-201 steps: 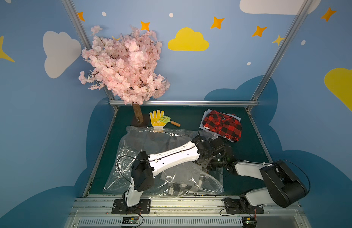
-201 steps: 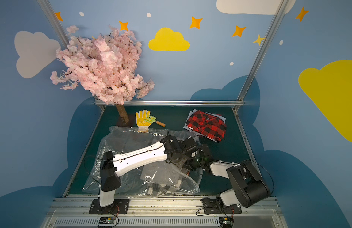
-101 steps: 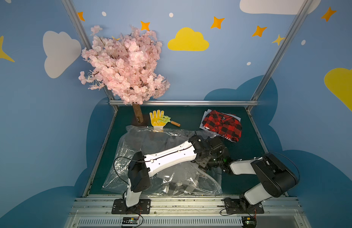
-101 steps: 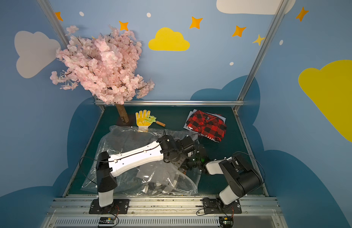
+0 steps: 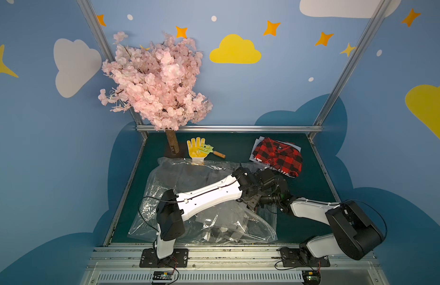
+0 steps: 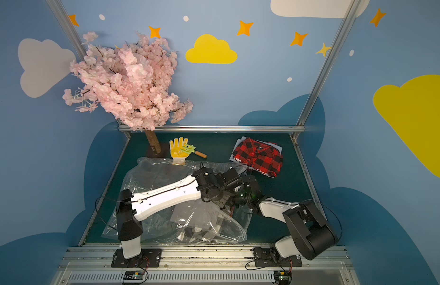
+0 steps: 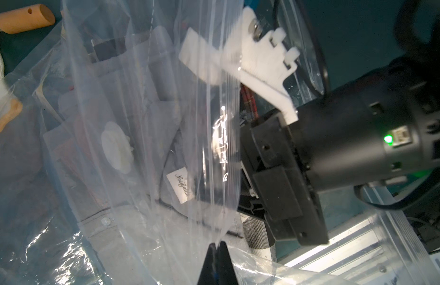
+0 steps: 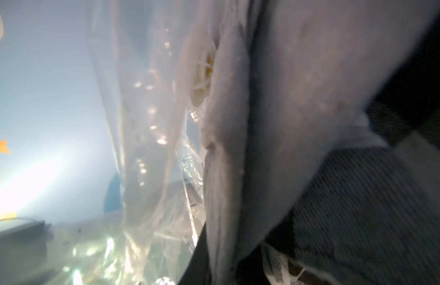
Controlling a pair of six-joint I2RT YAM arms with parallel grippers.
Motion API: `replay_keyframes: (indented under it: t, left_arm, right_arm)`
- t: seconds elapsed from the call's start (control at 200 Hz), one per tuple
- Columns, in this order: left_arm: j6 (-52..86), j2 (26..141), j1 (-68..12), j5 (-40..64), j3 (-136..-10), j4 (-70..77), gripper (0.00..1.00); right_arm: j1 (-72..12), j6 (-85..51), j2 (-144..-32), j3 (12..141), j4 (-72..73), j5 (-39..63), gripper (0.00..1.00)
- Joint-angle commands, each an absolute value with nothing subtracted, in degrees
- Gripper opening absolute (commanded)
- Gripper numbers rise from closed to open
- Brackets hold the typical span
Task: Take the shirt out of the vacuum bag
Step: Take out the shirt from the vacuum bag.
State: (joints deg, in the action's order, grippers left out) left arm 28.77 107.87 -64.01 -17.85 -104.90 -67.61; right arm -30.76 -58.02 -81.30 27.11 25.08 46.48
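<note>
One clear crinkly plastic vacuum bag (image 7: 150,103) lip should be held taut in the clenched left pincer (image 7: 216,249); closure of the right pincer (image 7: 246,192) cannot be told.

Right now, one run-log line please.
left fingers: shut on vacuum bag film | right fingers: inside bag by grey shirt, grip unclear | shirt: not out yet

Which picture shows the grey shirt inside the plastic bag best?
The left wrist view: the grey shirt shows its collar, label and a button sharply through the plastic bag. The right wrist view has it only blurry, very close. In both top views it is a dim shape under the arms.
</note>
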Motion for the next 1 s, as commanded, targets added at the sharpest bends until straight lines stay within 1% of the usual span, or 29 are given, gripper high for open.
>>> replay_keyframes:
  t: [0.0, 0.045, 0.325, 0.561, 0.661, 0.711, 0.871, 0.991]
  left_arm:
    - [28.97, 105.44, -63.37, -18.14, -104.03, -67.98, 0.03]
    - [29.0, 105.06, -63.18, -18.32, -103.59, -67.86, 0.03]
    - [29.27, 102.26, -61.93, -18.73, -99.96, -66.9, 0.03]
    - [29.32, 99.62, -60.56, -18.16, -96.5, -65.12, 0.03]
    - [29.18, 99.03, -60.5, -17.51, -95.46, -64.23, 0.03]
    - [29.18, 98.97, -60.47, -17.34, -94.89, -63.85, 0.03]
    - [29.53, 97.94, -60.47, -16.99, -92.37, -61.9, 0.03]
    - [29.56, 95.69, -60.54, -15.89, -89.44, -58.83, 0.03]
  right_arm:
    - [-30.85, -55.5, -78.98, 28.65, 19.36, 46.75, 0.04]
    - [-30.92, -55.63, -78.54, 28.65, 19.21, 46.71, 0.0]
    - [-30.43, -55.57, -75.59, 28.78, 15.89, 45.93, 0.0]
    - [-27.92, -51.12, -71.97, 29.25, 5.94, 44.7, 0.0]
    - [-26.7, -50.01, -71.72, 28.2, 3.69, 44.65, 0.32]
    - [-26.17, -49.98, -71.42, 27.29, 4.11, 44.86, 0.42]
    - [-24.56, -49.12, -69.08, 25.7, 3.33, 44.92, 0.58]
    - [-22.77, -48.15, -65.7, 24.59, 0.25, 45.37, 0.61]
